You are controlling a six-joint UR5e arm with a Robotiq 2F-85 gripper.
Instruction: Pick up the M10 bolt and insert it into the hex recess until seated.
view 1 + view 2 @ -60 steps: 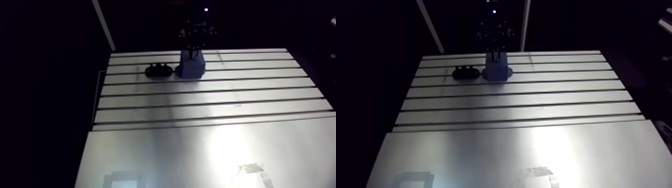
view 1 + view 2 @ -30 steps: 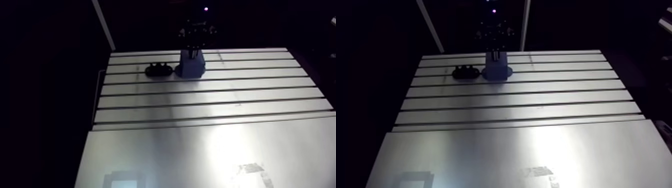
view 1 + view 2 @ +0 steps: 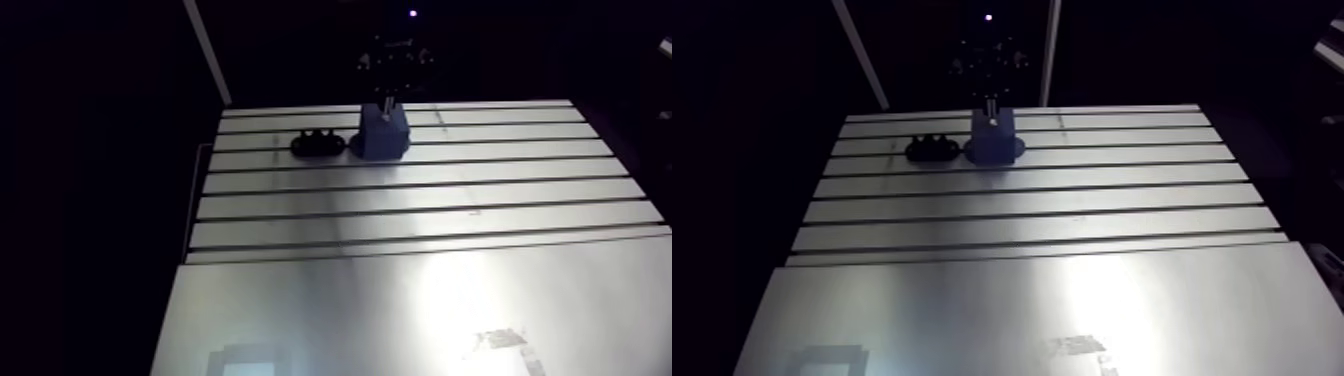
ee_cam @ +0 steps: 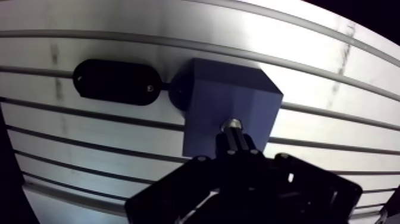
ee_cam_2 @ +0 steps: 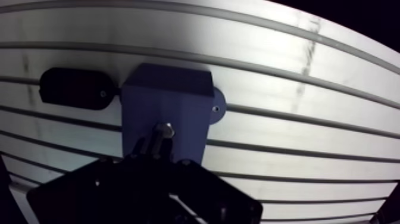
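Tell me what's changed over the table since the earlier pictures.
The gripper has lifted slightly above the blue block, fingers shut on the M10 bolt, whose tip shows over the block's top. The block and the black piece beside it stayed put on the table; the arm view's small shift is the camera's.
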